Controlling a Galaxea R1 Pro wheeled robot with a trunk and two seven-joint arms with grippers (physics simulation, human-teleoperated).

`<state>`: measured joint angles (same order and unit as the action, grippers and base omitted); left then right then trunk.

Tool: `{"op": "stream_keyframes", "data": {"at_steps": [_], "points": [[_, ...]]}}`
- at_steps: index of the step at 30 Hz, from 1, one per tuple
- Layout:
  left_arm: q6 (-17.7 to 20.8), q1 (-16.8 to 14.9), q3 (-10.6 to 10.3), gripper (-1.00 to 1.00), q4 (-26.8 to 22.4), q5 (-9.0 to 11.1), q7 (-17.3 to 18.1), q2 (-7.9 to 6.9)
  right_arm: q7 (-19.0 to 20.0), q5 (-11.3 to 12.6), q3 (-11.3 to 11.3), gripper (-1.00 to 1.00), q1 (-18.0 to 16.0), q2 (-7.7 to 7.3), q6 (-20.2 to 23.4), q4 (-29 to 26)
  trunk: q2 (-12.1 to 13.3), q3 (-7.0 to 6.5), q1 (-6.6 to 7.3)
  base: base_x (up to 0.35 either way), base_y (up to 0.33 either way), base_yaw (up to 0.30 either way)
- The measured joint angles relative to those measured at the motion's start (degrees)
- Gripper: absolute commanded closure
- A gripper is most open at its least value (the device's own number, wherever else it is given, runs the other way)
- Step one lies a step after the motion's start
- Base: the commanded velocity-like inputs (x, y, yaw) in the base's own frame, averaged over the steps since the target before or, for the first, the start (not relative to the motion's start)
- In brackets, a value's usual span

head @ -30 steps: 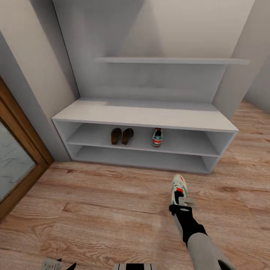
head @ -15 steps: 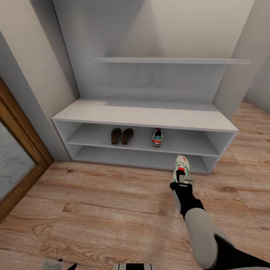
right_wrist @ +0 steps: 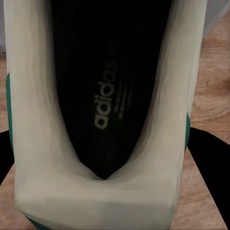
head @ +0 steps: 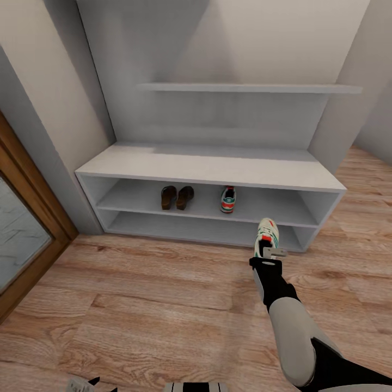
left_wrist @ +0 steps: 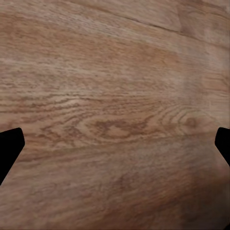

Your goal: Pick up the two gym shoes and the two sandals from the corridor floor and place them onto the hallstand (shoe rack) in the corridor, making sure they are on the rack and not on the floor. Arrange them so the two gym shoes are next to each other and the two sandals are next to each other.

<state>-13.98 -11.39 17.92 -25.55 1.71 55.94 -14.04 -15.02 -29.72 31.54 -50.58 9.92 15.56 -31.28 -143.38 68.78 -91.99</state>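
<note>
**Second sneaker held at the front of the shoe rack**

The corridor floor (head: 152, 305) of light wood planks spreads under and behind the right gripper (head: 268, 255), and it also lies beneath the left gripper (left_wrist: 115, 143) in the left wrist view. Straight ahead of the right gripper stands the hallstand (head: 218, 166), a wide white-grey unit with a bench top, two open shelves below and a wall shelf (head: 250, 87) higher up. A wood-framed door (head: 22, 234) lies far off to the gripper's left.

The right arm (head: 291, 332) reaches forward, and its gripper is clenched on the heel end of a white gym shoe (head: 267, 235) with green stripes and a red-orange tongue. The shoe points toe-first at the rack, level with the lower shelf's front edge, clear of the floor. In the right wrist view the held sneaker's dark insole (right_wrist: 110, 86) shows between the two black fingers (right_wrist: 211, 158).

On the upper open shelf, ahead and to the left of that gripper, the other gym shoe (head: 228, 199) stands heel outward. Further left on the same shelf the two sandals (head: 177, 197) sit side by side, touching or nearly so.

The left gripper hangs low near the floor with its black fingertips (left_wrist: 9, 148) spread wide, released and holding nothing.
</note>
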Motion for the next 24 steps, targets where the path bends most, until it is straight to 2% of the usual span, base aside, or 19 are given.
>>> {"op": "stream_keyframes", "data": {"at_steps": [5, 17, 24], "points": [[-0.02, 0.03, -0.03, -1.00, 0.04, -0.14, 0.19, 0.06, 0.01, 0.00, -0.06, 1.00, 0.00, 0.00, -0.01, 0.23, 0.00, 0.00, 0.01, 0.053, 0.000, 0.000], [-0.01, 0.10, -0.09, -1.00, 0.05, -0.20, 0.23, 0.06, 0.02, 0.02, -0.01, 1.00, 0.00, 0.00, -0.03, 0.20, 0.00, 0.00, 0.03, 0.266, 0.109, 0.000], [-0.08, 0.09, -0.12, -1.00, 0.07, -0.16, 0.08, 0.06, 0.01, 0.00, -0.01, 1.00, 0.00, 0.00, -0.01, 0.24, 0.00, 0.00, 0.01, 0.089, 0.024, 0.000]]}}
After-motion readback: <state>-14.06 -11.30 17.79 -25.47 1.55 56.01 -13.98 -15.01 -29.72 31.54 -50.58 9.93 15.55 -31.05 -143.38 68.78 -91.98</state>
